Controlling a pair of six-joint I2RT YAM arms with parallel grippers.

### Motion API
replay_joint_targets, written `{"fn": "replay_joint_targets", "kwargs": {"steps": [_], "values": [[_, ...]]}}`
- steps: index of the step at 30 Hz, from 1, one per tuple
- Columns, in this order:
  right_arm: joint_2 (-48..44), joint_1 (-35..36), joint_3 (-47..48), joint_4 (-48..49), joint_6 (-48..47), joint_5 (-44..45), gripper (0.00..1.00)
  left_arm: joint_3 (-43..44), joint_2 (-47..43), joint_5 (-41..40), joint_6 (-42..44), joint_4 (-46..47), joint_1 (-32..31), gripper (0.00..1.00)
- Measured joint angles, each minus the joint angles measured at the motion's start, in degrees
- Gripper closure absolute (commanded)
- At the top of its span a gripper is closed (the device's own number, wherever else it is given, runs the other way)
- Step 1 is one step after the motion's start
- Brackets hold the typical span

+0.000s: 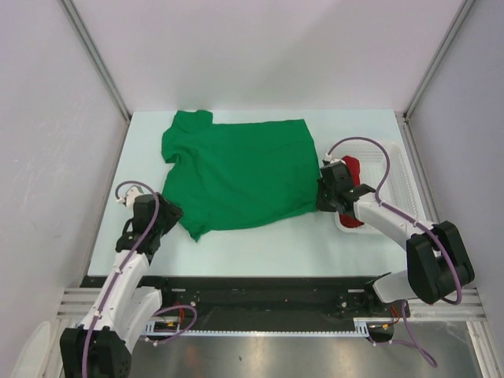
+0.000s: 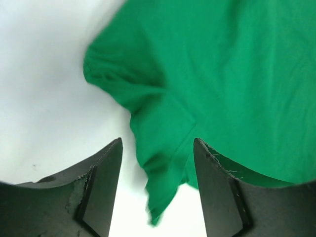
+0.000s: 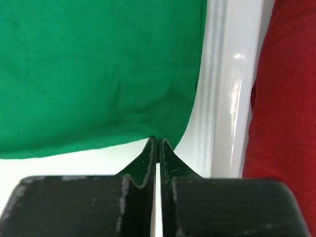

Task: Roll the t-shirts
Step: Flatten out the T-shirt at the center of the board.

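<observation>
The green t-shirt (image 1: pixel 240 173) lies spread flat on the table, neck end to the left. My left gripper (image 1: pixel 172 214) is open at the shirt's near-left sleeve. In the left wrist view a blurred green sleeve tip (image 2: pixel 160 182) hangs between the fingers (image 2: pixel 106 182) and touches neither. My right gripper (image 1: pixel 323 198) is shut at the shirt's near-right corner. In the right wrist view the green hem (image 3: pixel 98 74) puckers into the closed tips (image 3: pixel 158 140). The red t-shirt (image 1: pixel 354 167) lies in the basket, partly hidden by the right arm, and sits along the basket's left side.
A white mesh basket (image 1: pixel 398 169) stands at the table's right edge, its rim (image 3: pixel 227 98) close beside my right gripper. Grey walls and metal frame posts enclose the table on three sides.
</observation>
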Motion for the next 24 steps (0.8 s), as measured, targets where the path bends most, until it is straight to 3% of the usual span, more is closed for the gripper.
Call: {"fn": "replay_joint_targets", "kwargs": {"steps": [3, 8, 15, 24], "values": [[0.04, 0.0, 0.0, -1.07, 0.26, 0.0, 1.0, 3.72, -0.26, -3.41, 0.02, -2.49, 0.31, 0.44], [0.02, -0.02, 0.0, -1.64, 0.39, -0.24, 1.0, 9.57, 4.79, -8.66, 1.46, -2.54, 1.97, 0.44], [-0.07, -0.09, 0.0, -1.6, 0.42, -1.81, 1.0, 17.86, 26.6, -11.13, 5.86, -2.08, 5.27, 0.42], [-0.09, -0.04, 0.39, -1.66, 0.39, -2.73, 1.0, 27.15, 42.27, -9.55, 13.97, 0.15, 6.38, 0.44]]}}
